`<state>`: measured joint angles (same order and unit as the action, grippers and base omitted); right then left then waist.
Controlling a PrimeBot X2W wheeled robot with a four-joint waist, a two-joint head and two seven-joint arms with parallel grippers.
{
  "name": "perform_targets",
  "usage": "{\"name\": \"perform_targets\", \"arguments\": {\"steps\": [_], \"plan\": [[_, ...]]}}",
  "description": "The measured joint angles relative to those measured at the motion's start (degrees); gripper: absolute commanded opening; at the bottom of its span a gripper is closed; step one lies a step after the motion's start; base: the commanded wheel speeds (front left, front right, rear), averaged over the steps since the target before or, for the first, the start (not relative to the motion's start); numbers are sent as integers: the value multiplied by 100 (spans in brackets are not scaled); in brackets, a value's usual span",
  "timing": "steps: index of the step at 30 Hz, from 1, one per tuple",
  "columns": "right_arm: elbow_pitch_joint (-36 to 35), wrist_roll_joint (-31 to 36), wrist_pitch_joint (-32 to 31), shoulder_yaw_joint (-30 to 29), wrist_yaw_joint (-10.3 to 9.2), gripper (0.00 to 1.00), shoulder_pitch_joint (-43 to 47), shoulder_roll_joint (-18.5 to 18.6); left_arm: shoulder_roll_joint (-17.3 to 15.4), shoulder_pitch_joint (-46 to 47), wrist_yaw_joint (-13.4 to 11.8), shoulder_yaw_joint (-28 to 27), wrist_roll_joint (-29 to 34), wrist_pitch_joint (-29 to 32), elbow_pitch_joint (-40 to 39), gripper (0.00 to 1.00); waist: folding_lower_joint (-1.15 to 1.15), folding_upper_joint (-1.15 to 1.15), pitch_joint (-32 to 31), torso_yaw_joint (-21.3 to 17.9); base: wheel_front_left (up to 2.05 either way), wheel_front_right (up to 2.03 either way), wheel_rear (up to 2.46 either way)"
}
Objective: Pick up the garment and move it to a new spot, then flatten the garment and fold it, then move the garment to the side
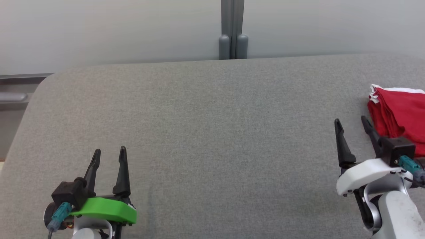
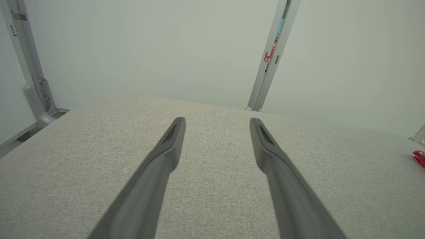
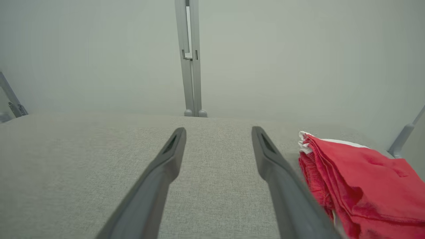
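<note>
The head view takes in both hands at once. The left hand (image 1: 110, 149) sits at the lower left of the frame on a glossy green bracket (image 1: 106, 209). The right hand (image 1: 351, 119) sits at the lower right on a smooth white bracket (image 1: 365, 176). Each has its two long, tapering dark fingers spread apart and released, with nothing between them.

The garment (image 1: 401, 109) lies on the bench (image 1: 212, 116) at the right edge of the frame, about mid-height, and the frame edge cuts it off. It is a red cloth folded into a flat stack with a thin white trim along its far side.

The right wrist view brings that stack close, at the lower right of the frame. Its soft red layers (image 3: 362, 172) are fanned at the left edge, with ribbed red fabric and white edging peeking out. The hand's right-hand finger (image 3: 282, 172) runs just beside the stack, and whether the two touch cannot be told.

In the left wrist view the garment is a small red sliver (image 2: 419, 157) at the far right edge, well apart from the open left hand (image 2: 217, 119).

The bench is covered in a grey woven fabric with a fine grain, and its far corners are rounded. Behind it stands a plain pale wall (image 1: 99, 30) split by a grey metal post (image 1: 232, 30). In the left wrist view this post (image 2: 270, 66) leans and carries a small red and teal label (image 2: 269, 57), and a curved grey frame leg (image 2: 33, 86) stands at the upper left.
</note>
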<state>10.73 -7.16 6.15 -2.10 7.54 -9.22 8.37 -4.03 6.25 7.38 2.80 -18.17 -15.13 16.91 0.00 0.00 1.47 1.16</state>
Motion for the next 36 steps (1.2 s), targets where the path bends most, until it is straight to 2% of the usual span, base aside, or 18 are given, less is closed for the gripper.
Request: {"name": "perform_targets", "arguments": {"steps": [11, 36], "plan": [[-45, 98, -59, 37, 0, 100, 420, -249, 65, -177, 0, -135, 5, 0, 34, 100, 0, 0, -198, 188, 0, 0, 0], [-25, 231, -116, 32, 0, 100, 514, -432, 93, -174, 0, -122, 5, 0, 63, 100, 0, 0, -67, 14, 0, 0, 0]]}}
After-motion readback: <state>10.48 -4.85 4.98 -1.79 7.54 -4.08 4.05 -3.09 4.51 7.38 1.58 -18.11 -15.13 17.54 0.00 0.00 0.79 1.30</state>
